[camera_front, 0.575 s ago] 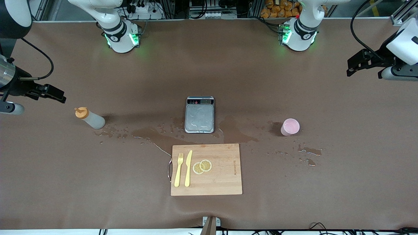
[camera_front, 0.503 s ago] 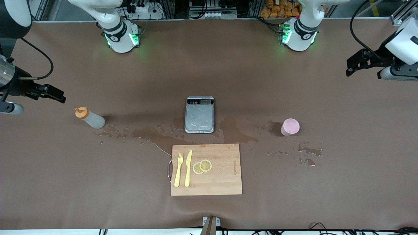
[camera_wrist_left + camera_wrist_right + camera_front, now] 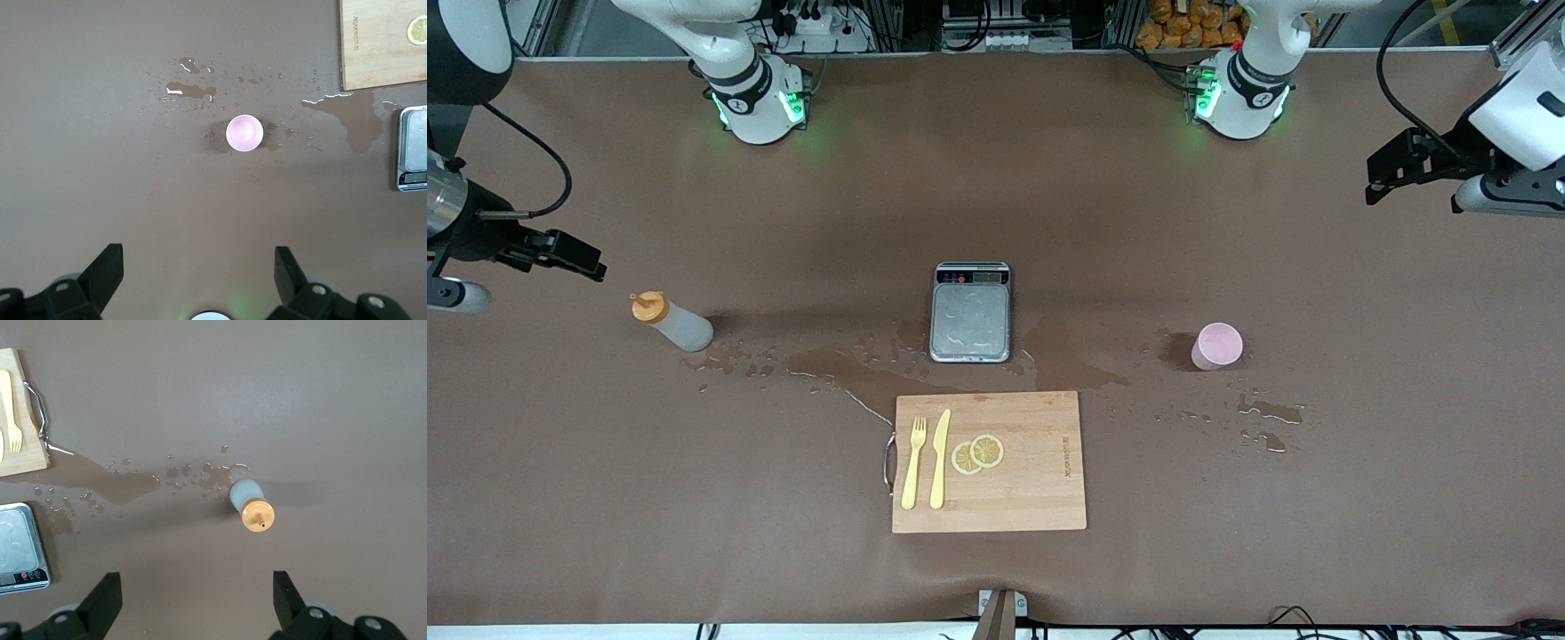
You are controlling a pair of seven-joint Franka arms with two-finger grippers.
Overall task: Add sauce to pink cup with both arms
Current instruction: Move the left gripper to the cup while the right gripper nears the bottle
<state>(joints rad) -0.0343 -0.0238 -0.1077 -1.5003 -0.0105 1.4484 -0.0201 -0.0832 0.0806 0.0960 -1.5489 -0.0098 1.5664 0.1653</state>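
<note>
Hovering apart: both arms (image 3: 1449, 164), fingers (image 3: 107, 267) spread.

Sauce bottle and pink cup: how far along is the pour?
Nothing done yet. The sauce bottle stands untouched, capped, toward the right arm's end; the pink cup stands alone. In hand: nothing. The right end effector and left end effector hover open, both empty. Left: grasp both, bring together, squeeze.

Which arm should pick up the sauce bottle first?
Right. The right tool hangs open at the right arm's end of the table, close to the upright sauce bottle, which its wrist view shows. The left tool, also open, is up at the other end, where the pink cup stands.
</note>
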